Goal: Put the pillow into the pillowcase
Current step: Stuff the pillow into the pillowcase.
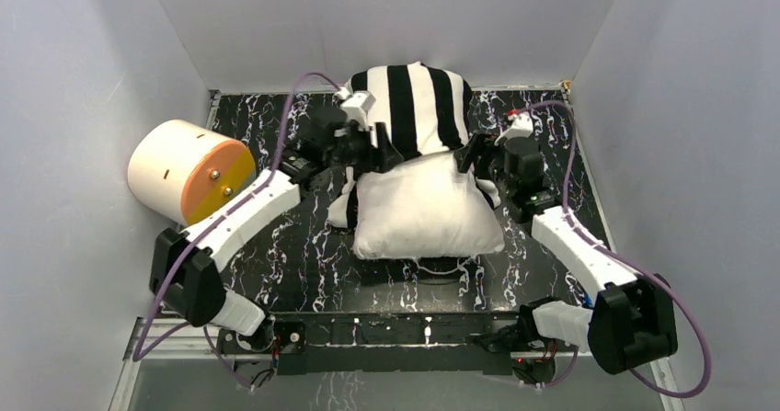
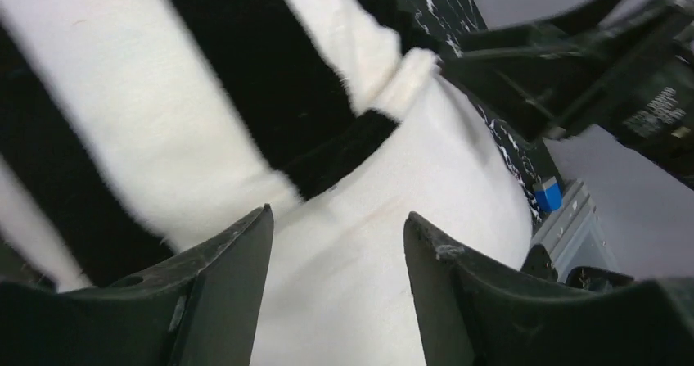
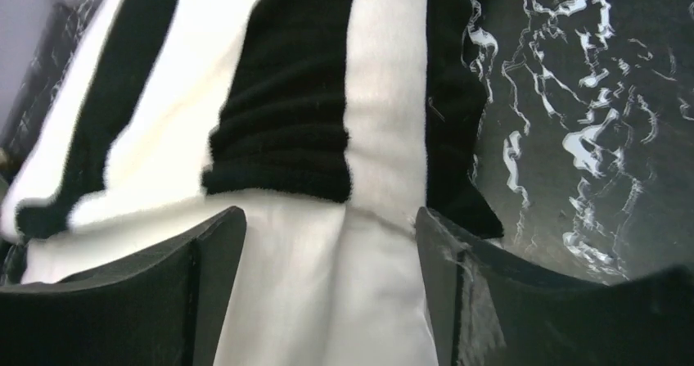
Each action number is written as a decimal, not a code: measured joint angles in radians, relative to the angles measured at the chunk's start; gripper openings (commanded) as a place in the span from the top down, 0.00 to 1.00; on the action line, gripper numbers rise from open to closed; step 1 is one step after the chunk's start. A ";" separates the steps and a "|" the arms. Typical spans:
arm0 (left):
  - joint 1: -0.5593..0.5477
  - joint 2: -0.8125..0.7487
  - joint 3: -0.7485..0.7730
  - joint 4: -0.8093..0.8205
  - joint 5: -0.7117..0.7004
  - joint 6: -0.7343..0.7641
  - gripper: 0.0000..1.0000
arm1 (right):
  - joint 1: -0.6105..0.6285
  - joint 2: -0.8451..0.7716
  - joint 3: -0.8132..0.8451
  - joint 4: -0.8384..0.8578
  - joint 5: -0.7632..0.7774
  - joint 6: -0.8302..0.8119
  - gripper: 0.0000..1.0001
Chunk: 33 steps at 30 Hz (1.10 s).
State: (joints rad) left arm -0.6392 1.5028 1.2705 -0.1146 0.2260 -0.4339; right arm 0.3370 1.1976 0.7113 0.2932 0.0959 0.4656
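The white pillow lies mid-table with its far end inside the mouth of the black-and-white striped pillowcase, which covers only the far part. My left gripper hovers at the case's left mouth edge, my right gripper at the right edge. In the left wrist view the left gripper stands open over the pillow, just short of the pillowcase hem. In the right wrist view the right gripper is open above the pillow, below the pillowcase hem. Neither grips any fabric.
A cream cylinder with an orange face lies at the left against the grey wall. The black marbled tabletop is boxed in by grey walls on three sides. The arm bases sit at the near edge.
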 measured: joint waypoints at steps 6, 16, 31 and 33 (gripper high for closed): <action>0.261 -0.287 -0.252 -0.025 -0.031 -0.043 0.36 | 0.043 -0.196 0.287 -0.459 -0.181 -0.216 0.03; 0.260 -0.209 -0.466 0.080 -0.013 -0.091 0.33 | 0.489 -0.039 0.393 -0.608 -0.036 -0.298 0.02; 0.298 0.125 -0.526 0.487 0.057 -0.183 1.00 | 0.750 0.419 0.441 -0.483 0.453 -0.578 0.51; 0.298 0.123 -0.531 0.497 0.097 -0.196 1.00 | 0.709 0.474 0.445 -0.427 0.448 -0.607 0.80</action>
State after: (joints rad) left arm -0.3412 1.6260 0.7395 0.3820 0.3229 -0.6304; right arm 1.0462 1.6714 1.1564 -0.1341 0.5438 -0.1413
